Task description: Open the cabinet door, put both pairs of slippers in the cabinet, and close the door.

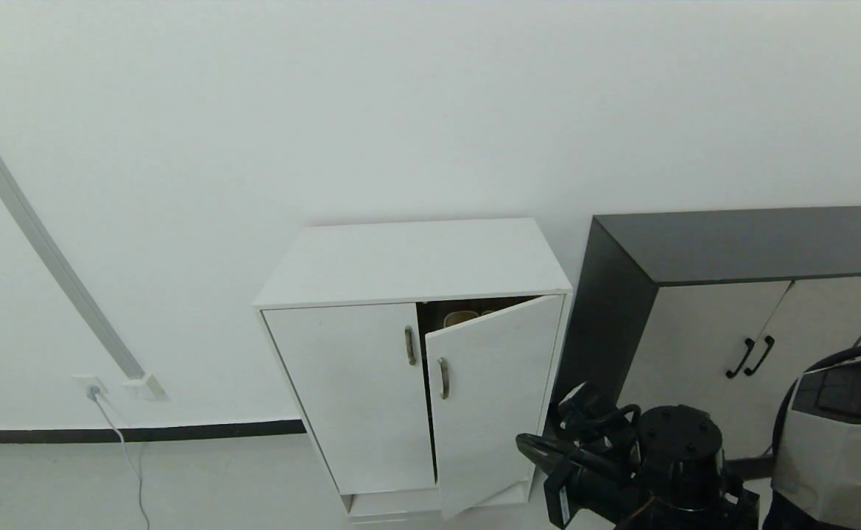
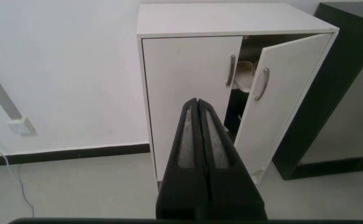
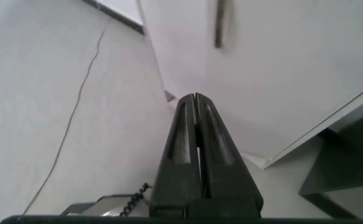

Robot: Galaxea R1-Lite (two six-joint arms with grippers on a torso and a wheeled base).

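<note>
Right gripper (image 3: pixel 196 101), shut tight and empty, sits close before the ajar right door (image 1: pixel 496 397) of the white two-door wooden cabinet (image 1: pixel 412 261), probably to push it closed over the beige slippers (image 1: pixel 461 319) inside.

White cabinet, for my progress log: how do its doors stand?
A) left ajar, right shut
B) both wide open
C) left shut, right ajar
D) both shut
C: the right door hangs swung out, its handle edge off the frame, while the left door lies flush.
</note>
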